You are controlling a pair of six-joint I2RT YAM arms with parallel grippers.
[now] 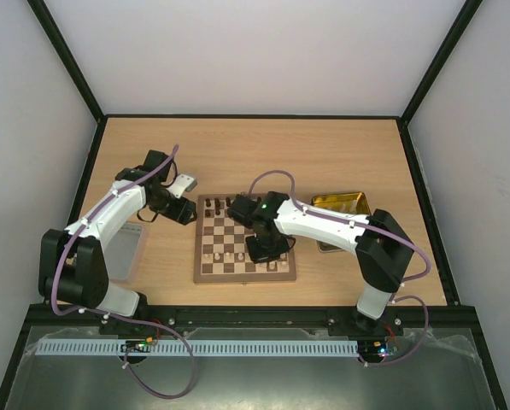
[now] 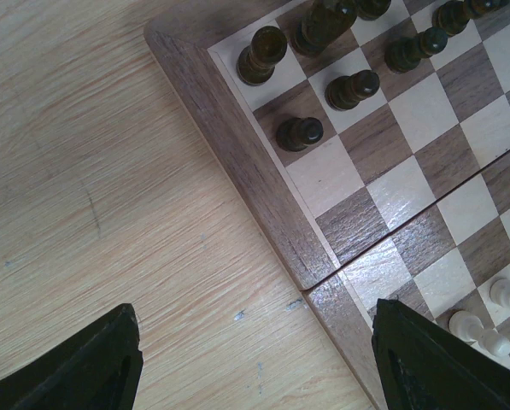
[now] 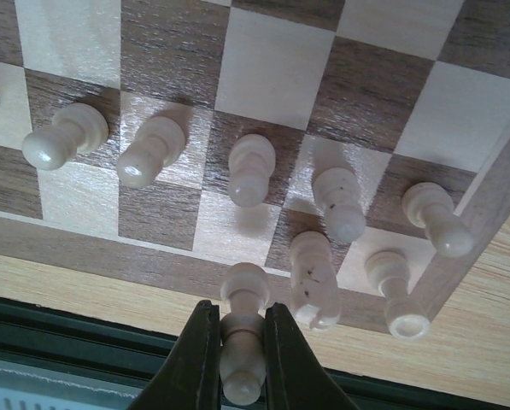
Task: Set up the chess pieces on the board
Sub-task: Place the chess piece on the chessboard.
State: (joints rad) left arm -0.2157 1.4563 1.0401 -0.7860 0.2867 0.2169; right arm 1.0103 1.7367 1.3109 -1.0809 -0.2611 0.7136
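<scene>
The board [image 1: 202, 275] lies mid-table. My right gripper [image 3: 240, 363] is shut on a cream chess piece [image 3: 243, 337], held over the board's near border [image 3: 109, 248]. Just beyond it stand a row of cream pawns [image 3: 250, 168], a cream knight-like piece [image 3: 314, 278] and a cream rook [image 3: 395, 295]. The left gripper [image 2: 255, 376] hangs open over the bare table at the board's left edge [image 2: 263, 192], nothing between its fingers [image 2: 101, 367]. Several dark pieces [image 2: 299, 132] stand near the far left corner, and cream pieces [image 2: 481, 329] show at the lower right.
A shiny yellow tray [image 1: 340, 205] sits right of the board. A grey translucent lid [image 1: 131, 252] lies by the left arm's base. Black frame rails bound the table on all sides.
</scene>
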